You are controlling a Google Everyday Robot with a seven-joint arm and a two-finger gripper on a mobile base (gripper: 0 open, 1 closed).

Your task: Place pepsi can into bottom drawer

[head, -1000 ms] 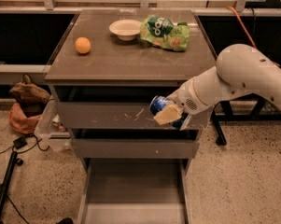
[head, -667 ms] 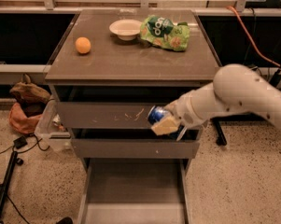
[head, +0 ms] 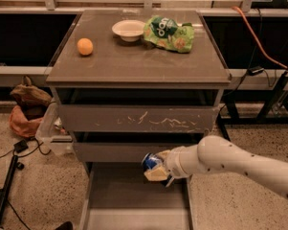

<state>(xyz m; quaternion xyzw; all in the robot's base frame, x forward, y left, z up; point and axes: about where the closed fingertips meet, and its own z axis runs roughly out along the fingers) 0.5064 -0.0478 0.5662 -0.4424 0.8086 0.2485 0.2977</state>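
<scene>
1. The bottom drawer (head: 134,202) is nearest. It is pulled well out of the cabinet, and its flat floor lies bare and open from above, so the can has somewhere to go.
2. Just above the drawer's back part hangs the gripper (head: 159,171), at the end of the white arm (head: 229,163), which reaches in from the right. Its fingers are closed on the pepsi can (head: 150,160), which is tilted, blue side out. The can is clear of the drawer floor and sits in front of the middle drawer (head: 119,152). I judge the grip is kept tight because the can is still being lowered and would otherwise fall.
3. The middle drawer's front is shut or nearly so, which leaves the way down free.
4. Above it is the top drawer (head: 110,119), whose front is scratched white.
5. On the cabinet top (head: 134,63) lie an orange (head: 85,46), a white bowl (head: 128,29) and a green chip bag (head: 168,32). All three are well away from the arm's work.
6. A brown bag (head: 31,96) sits on the floor at far left.
</scene>
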